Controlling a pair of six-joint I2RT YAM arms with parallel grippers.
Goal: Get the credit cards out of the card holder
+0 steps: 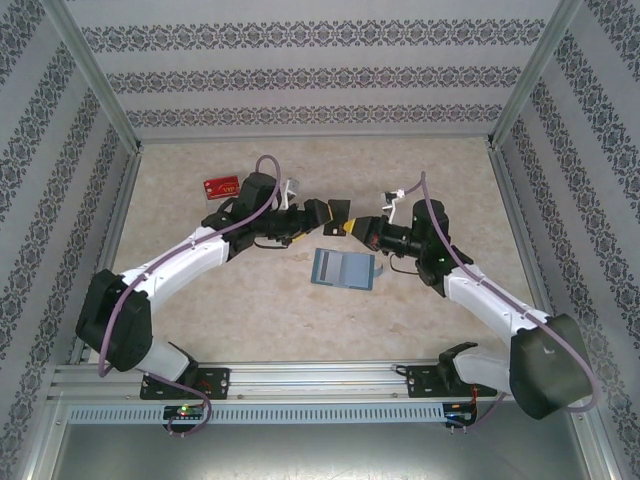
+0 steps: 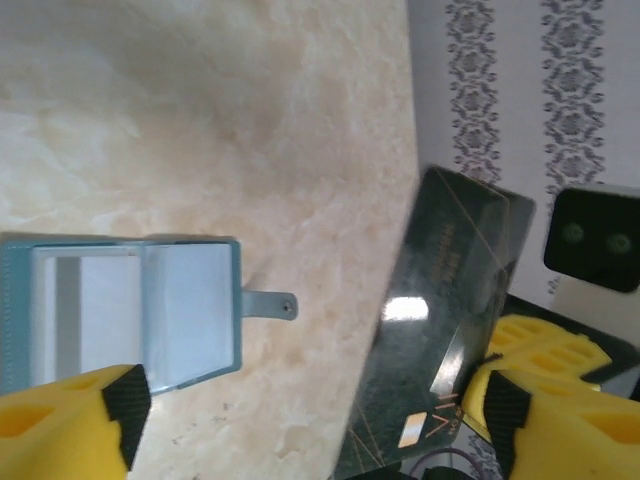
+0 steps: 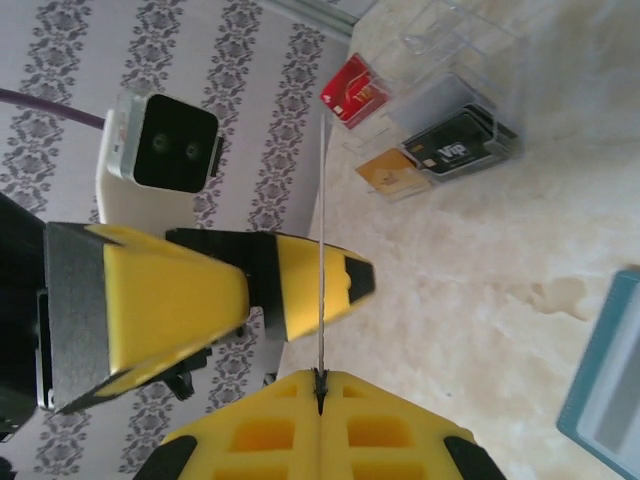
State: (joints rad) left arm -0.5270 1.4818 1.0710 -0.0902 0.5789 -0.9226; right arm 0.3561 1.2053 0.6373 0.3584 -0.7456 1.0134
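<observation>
The left gripper (image 2: 305, 412) stands wide open, its yellow fingers (image 2: 70, 425) far apart and pressing on nothing. The right gripper (image 3: 320, 388) is clenched on a thin, dark, glossy rectangular card with fine gold lines (image 2: 450, 320). In the right wrist view this card shows only as a thin line that rises out of the seam between the closed fingers.

The card is in the air over the beige marbled table (image 1: 250, 310), its dark face showing from above, and its long axis points away from the right fingers. It passes between the open left jaws, closer to one finger than to the other. So the two grippers meet nose to nose, and the right one alone carries the card.

The small blue-grey card holder of two flat panels (image 1: 343, 268) lies open on the table, its long side across the table. It is just to the near side of both grippers and a little closer to the right one. Its pale pockets look empty in the left wrist view, but I cannot tell this for every slot.

A clear plastic compartment tray (image 3: 480, 60) with a red, a black and a tan-orange card stands well apart, at the far side.

In my judgement the left gripper should close on the card and take it over, so that the right one can let go.
</observation>
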